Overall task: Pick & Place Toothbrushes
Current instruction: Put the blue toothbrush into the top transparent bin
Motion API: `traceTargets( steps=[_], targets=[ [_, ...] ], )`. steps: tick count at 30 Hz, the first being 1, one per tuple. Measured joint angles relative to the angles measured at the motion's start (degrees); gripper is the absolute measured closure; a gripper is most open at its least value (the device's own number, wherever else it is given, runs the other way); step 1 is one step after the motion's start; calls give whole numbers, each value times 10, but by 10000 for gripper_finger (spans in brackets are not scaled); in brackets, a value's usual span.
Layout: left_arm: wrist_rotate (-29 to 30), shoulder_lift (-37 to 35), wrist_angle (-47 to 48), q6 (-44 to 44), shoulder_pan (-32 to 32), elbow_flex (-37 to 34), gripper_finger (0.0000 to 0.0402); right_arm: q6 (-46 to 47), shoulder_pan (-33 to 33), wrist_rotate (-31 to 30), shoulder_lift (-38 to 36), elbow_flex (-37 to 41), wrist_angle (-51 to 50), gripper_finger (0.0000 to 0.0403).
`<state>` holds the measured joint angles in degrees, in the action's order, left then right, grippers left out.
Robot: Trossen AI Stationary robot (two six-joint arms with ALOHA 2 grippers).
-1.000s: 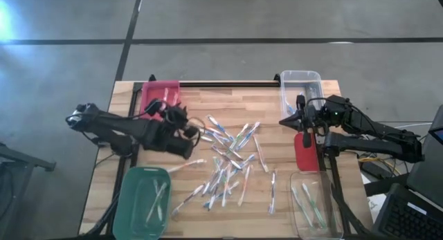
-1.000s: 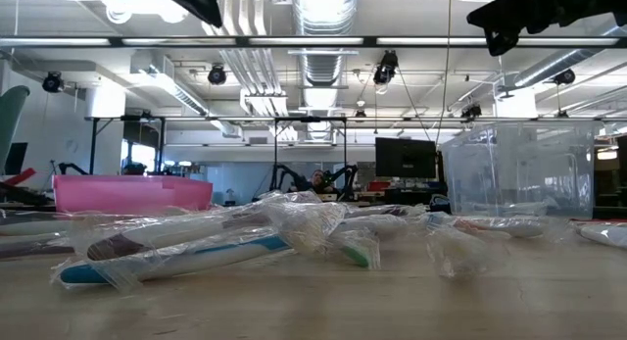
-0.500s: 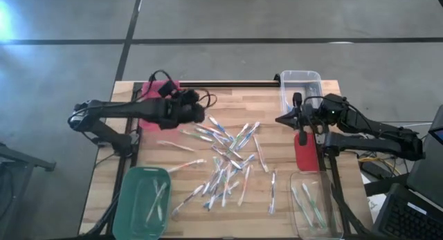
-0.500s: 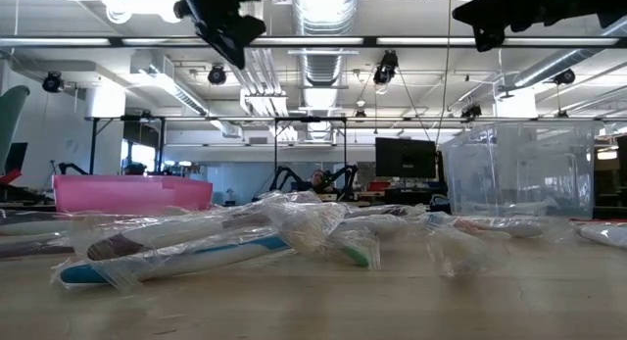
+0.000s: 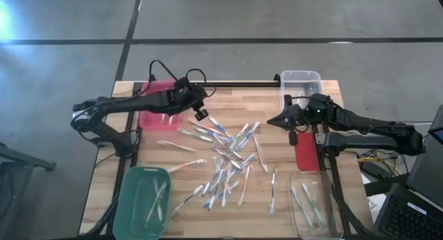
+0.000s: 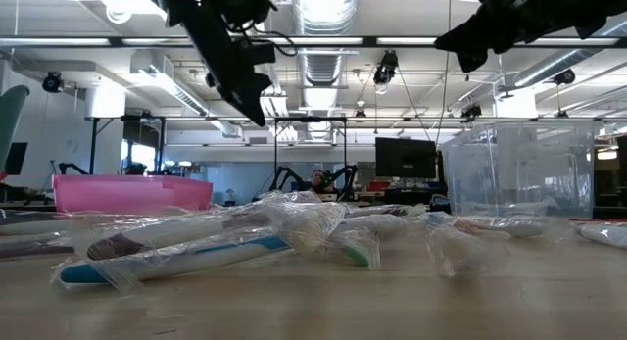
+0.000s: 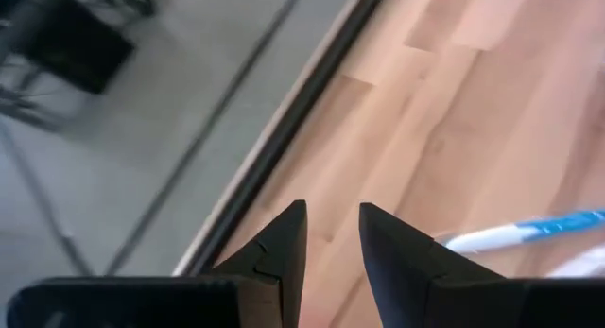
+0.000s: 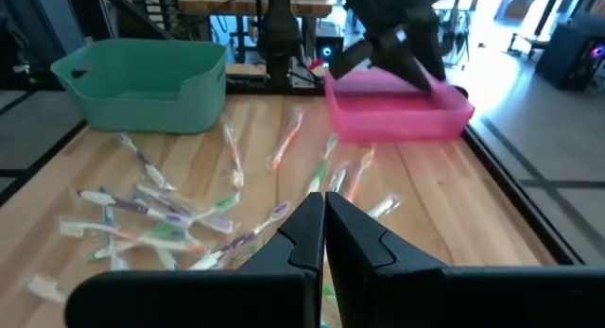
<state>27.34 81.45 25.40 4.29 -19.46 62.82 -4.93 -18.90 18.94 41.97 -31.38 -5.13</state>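
The toothbrushes (image 5: pixel 225 160) lie scattered in a loose heap on the middle of the wooden desk (image 5: pixel 277 198), most of them in clear wrappers, with the pink bin (image 5: pixel 160 105) at the desk's far left corner as the landmark for the rest. The left claw (image 5: pixel 199 115) hangs above the desk just beside the pink bin's inner edge, at the far end of the heap — its fingers (image 7: pixel 284 248) stand a narrow gap apart with nothing between them, and one blue-accented toothbrush (image 7: pixel 529 232) lies on the wood just past them. The right claw (image 5: pixel 272 120) hovers on the far side of the heap from the pink bin, next to the clear bin (image 5: pixel 300 88) — its fingers pressed together and holding nothing. The green bin (image 5: pixel 142 202), at the desk's near edge on the pink bin's side, holds a few toothbrushes
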Motion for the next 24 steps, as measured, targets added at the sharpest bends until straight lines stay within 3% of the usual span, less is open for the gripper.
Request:
traceTargets(
  steps=[6, 11, 19, 24],
  targets=[
    [-135, 16, -11, 83, -59, 15, 296, -8, 0, 0, 19, 0, 54, 394],
    [-157, 85, 23, 170, -77, 89, 296, -28, 0, 0, 24, 0, 76, 394],
    [-160, 254, 233, 256, -78, 294, 296, -14, 0, 0, 27, 0, 100, 394],
    [-194, 320, 288, 308, -79, 369, 296, -22, 0, 0, 31, 0, 102, 394]
  ],
)
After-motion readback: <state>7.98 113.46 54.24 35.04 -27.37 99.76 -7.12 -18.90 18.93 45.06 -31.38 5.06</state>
